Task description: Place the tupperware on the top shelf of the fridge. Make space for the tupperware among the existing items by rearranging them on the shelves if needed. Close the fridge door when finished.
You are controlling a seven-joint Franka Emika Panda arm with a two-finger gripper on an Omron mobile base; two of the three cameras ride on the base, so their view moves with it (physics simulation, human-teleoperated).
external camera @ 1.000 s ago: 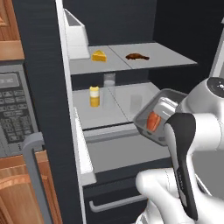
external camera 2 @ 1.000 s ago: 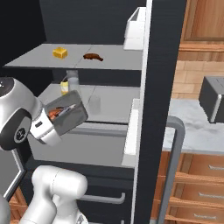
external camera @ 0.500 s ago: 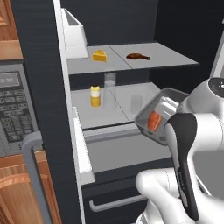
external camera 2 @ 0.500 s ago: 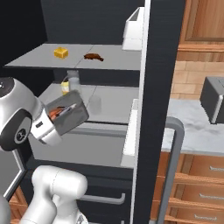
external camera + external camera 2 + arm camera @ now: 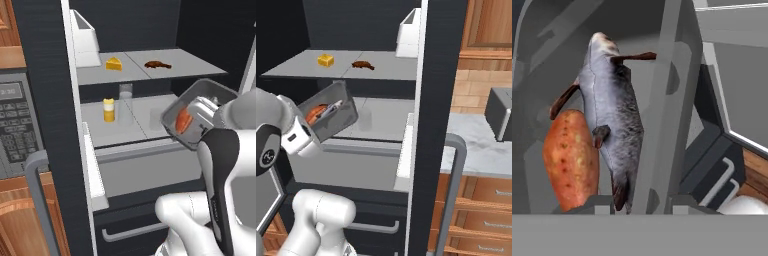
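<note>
Here, from the left, we see the gripper (image 5: 196,116) clamped on the tub (image 5: 196,111) rim, tilted, before the lower shelf (image 5: 125,131). From the right, bare top shelf (image 5: 391,71) beside the morsel (image 5: 362,65). Hand view: fingers (image 5: 682,201) straddle the wall.

On the top shelf (image 5: 195,67) I see the cheese (image 5: 114,63) left of the morsel (image 5: 157,64). Below, the jar (image 5: 108,110) stands left of a glass (image 5: 125,103). My fingers (image 5: 598,200) grip the tilted tupperware (image 5: 192,112) in front of the lower shelf (image 5: 120,132).
</note>
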